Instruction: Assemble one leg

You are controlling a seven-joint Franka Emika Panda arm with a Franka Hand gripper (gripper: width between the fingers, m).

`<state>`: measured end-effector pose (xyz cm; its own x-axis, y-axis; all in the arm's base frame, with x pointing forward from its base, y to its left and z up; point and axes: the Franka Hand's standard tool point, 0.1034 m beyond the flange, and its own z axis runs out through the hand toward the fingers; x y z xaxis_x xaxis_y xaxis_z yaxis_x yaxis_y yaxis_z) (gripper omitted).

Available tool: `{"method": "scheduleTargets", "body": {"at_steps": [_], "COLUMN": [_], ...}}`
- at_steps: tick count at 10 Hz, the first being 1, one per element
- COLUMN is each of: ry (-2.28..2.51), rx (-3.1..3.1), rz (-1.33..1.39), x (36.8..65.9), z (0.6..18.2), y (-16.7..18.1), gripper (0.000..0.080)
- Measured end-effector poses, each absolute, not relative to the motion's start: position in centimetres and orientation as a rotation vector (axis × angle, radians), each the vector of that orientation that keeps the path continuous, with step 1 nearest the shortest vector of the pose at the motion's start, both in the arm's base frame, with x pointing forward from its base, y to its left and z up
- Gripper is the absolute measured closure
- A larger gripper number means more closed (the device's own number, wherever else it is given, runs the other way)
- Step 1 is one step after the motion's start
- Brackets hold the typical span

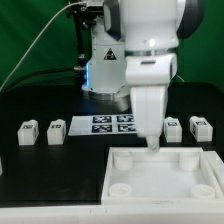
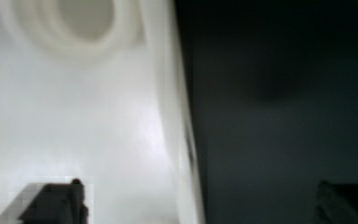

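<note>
Four small white legs with tags stand in a row on the black table: two at the exterior view's left (image 1: pixel 27 132) (image 1: pixel 56 130) and two at its right (image 1: pixel 172 127) (image 1: pixel 200 127). The large white square tray piece (image 1: pixel 190 152) with round corner sockets lies in front. My gripper (image 1: pixel 152 143) points down over the tray's back edge, between the two pairs of legs. In the wrist view my gripper (image 2: pixel 202 205) is open. One finger (image 2: pixel 55 200) is over the white tray (image 2: pixel 87 110), the other over the dark table. It holds nothing. No leg shows in the wrist view.
The marker board (image 1: pixel 112 124) lies flat behind the tray, between the pairs of legs. The arm's base stands at the back. A round socket (image 2: pixel 69 20) of the tray shows in the wrist view, beside the tray's edge.
</note>
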<state>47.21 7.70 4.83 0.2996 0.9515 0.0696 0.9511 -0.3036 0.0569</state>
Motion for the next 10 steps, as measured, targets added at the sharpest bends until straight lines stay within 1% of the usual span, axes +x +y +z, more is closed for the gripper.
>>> {"method": "scheduleTargets", "body": {"at_steps": [1, 2, 4, 5, 8, 9, 10], "ry": [1.626, 1.42, 0.955, 0.79, 0.326, 0.148, 0.0], "rx": [2.693, 2.822, 3.049, 3.109, 3.224, 3.251, 3.265], "rz": [0.134, 0.141, 0.165, 0.165, 0.143, 0.121, 0.044], "x": [46.7, 46.4, 46.1, 46.0, 45.9, 45.5, 44.2], "z": [6.0, 6.7, 7.6, 7.8, 7.7, 7.2, 6.0], "y": [9.3, 11.1, 14.9, 15.8, 16.1, 16.0, 15.8], "gripper": [0.0151, 0.0151, 0.0151, 0.0151, 0.0151, 0.0151, 0.0151]}}
